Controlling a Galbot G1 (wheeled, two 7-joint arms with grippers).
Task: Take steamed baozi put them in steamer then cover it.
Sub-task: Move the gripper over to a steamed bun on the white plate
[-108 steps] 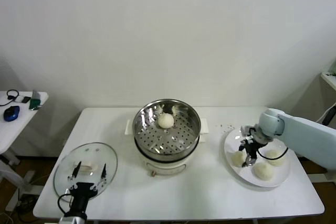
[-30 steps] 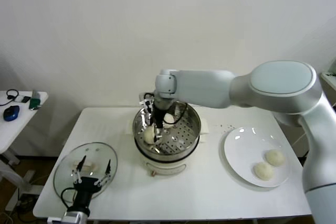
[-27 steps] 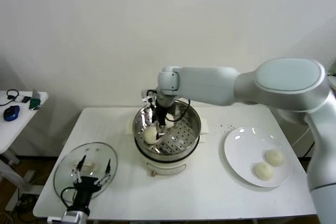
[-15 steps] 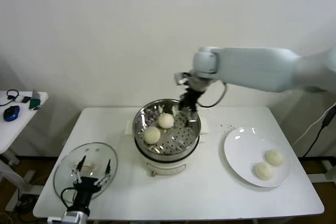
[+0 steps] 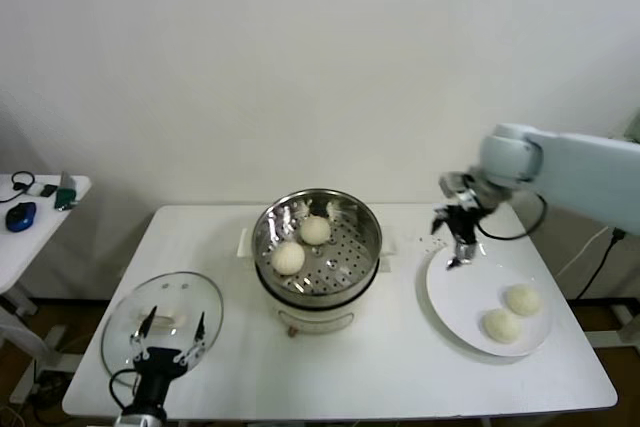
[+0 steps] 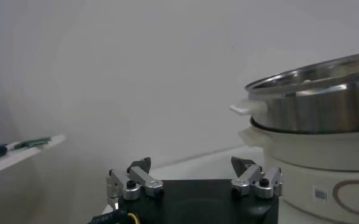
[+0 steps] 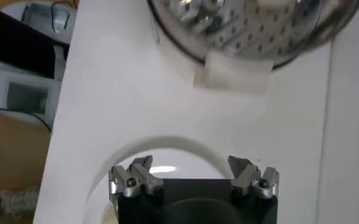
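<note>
My right pincer [image 5: 458, 243] hangs spread wide and empty over the far edge of the plate [image 5: 445, 297], ready to drop onto a bun. Two buns [image 5: 511, 311] wait on the plate, and two more [image 5: 301, 244] sit in the steamer [image 5: 318, 247], which is open so I can reach in. My left pincer [image 5: 166, 339] is spread too, parked low by the glass lid [image 5: 128, 317] for covering later.
</note>
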